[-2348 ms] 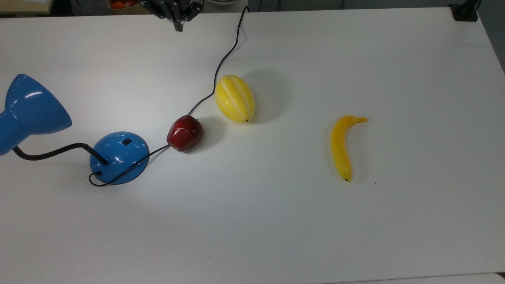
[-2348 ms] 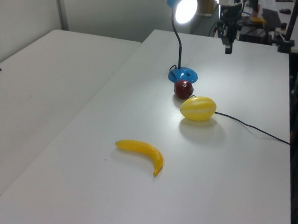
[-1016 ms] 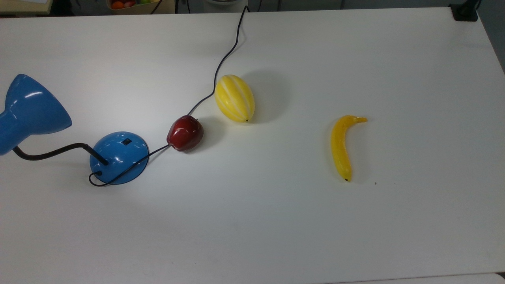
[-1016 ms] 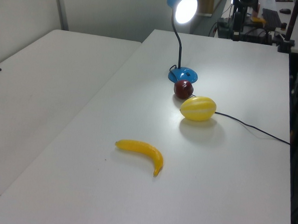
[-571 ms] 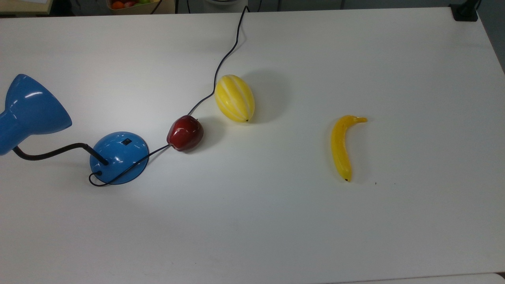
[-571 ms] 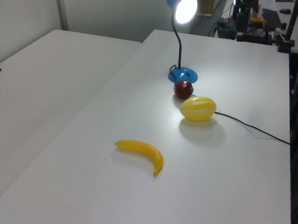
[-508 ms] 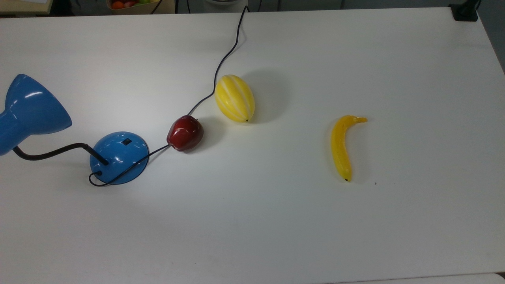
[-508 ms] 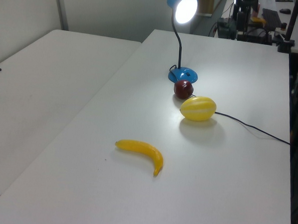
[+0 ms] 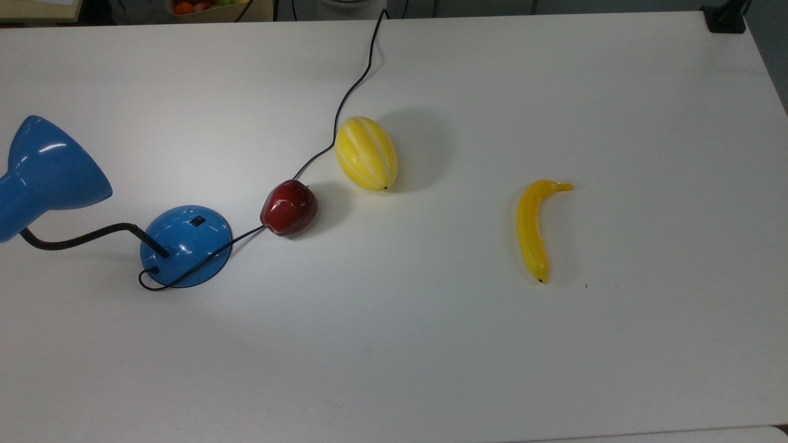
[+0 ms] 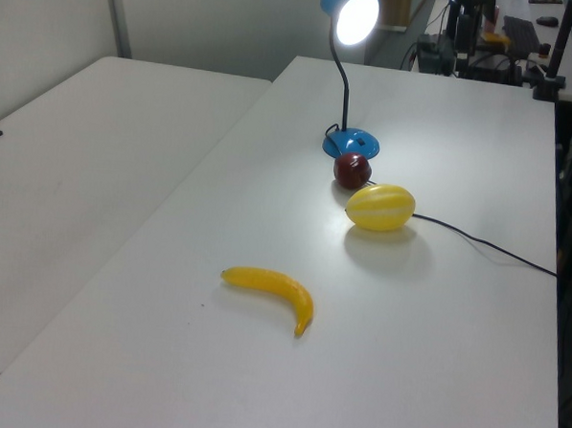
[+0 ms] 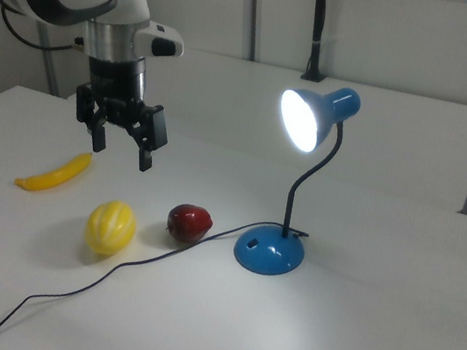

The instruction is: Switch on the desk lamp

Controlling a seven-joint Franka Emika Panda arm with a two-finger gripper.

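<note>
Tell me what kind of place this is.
Most likely a robotics lab or test bench: a robot arm's gripper hangs over a plain white table with a lit desk lamp and glossy, toy-like fruit such as the banana.

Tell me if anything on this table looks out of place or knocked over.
Nothing is spilled or toppled. The desk lamp stands upright and lit. One small oddity: its black cord runs under or against the red apple and past the yellow melon.
</note>
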